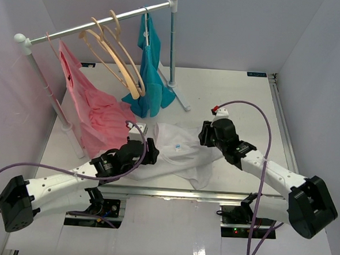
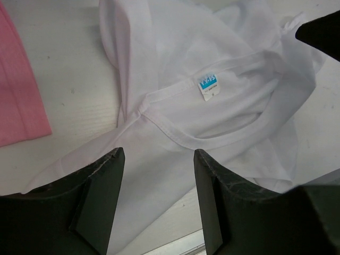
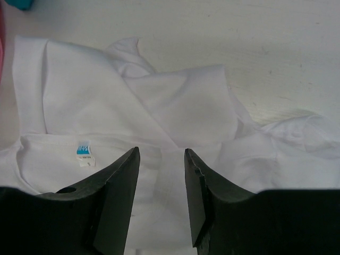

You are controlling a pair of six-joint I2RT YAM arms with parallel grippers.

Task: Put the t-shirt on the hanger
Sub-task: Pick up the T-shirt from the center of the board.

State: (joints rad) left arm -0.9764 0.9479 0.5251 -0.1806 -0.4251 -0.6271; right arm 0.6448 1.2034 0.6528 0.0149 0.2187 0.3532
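Your left gripper [image 2: 156, 159] is open: fingers spread wide, nothing pinched between them. It's moving over the t-shirt [image 2: 212, 122] at the shoulder seam, right beside the collar. I honestly can't tell from the wrist view whether the tips are touching the cloth.

Your right gripper [image 3: 160, 159] is open too, with a narrower gap. It's low over a folded bit of the shirt on the other side of the collar. In its wrist view the little blue-and-white label [image 3: 84, 151] shows just to the left of the fingers.

The shirt itself is lying crumpled on the table [image 1: 235, 97] between the two grippers. The neck opening faces up and one end reaches the front edge.

Further back, the wooden hangers [image 1: 119, 58], three alike, hang by their hooks on the white rail [image 1: 101, 22], well apart from the shirt. A pink garment [image 1: 93, 111] hangs on the rail left of them and drapes down onto the table near your left gripper. A teal garment [image 1: 150, 74] hangs to their right.
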